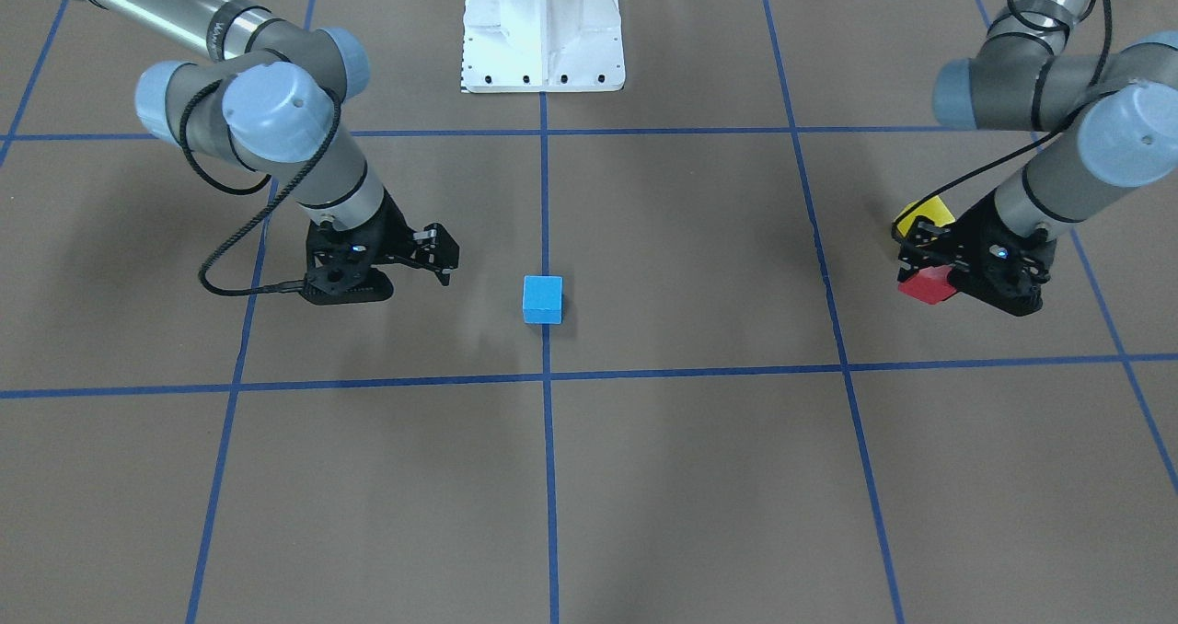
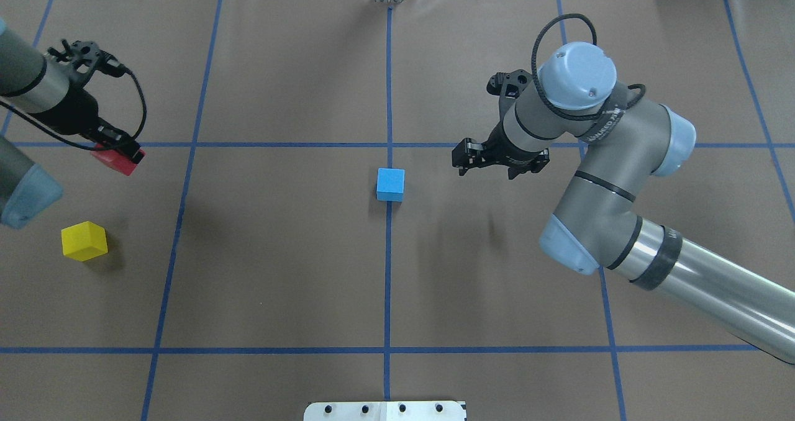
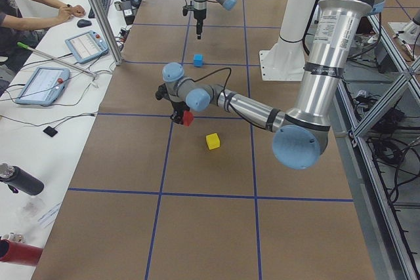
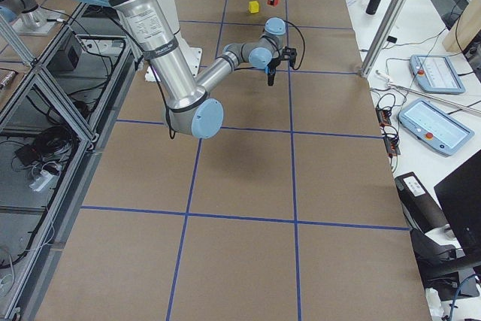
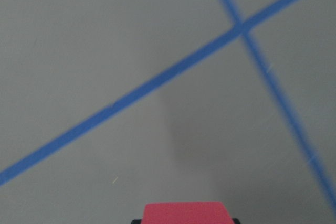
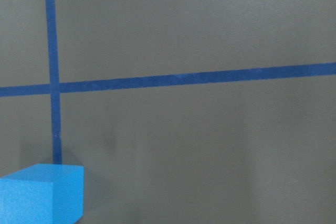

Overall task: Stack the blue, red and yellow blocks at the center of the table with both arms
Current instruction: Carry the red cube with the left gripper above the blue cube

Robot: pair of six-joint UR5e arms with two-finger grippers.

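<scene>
Left gripper (image 2: pixel 119 154): clamped on red block (image 2: pixel 118 161), apparently clear of table (image 2: pixel 279 284), at left end, well apart from centre.

Right gripper (image 2: pixel 500 162): fingers spread, nothing held, hovering just right of blue block (image 2: pixel 390 184).

Blue block: resting on table at centre, astride the middle tape line, nothing on top.

Yellow block (image 2: pixel 84 241): resting on table at left end, nearer the robot than red block, untouched.

Progress, as judged:
- Base of stack likely in place.
- Red block picked up, not yet carried to centre.
- Yellow block not yet begun.
- Roughly a third done, with two placements left.

Markings:
- None seen on any block.
- Pale lettering on right arm (image 2: pixel 605 160) by the elbow joint, too small to read with certainty.
- No brand or label legible elsewhere.
</scene>
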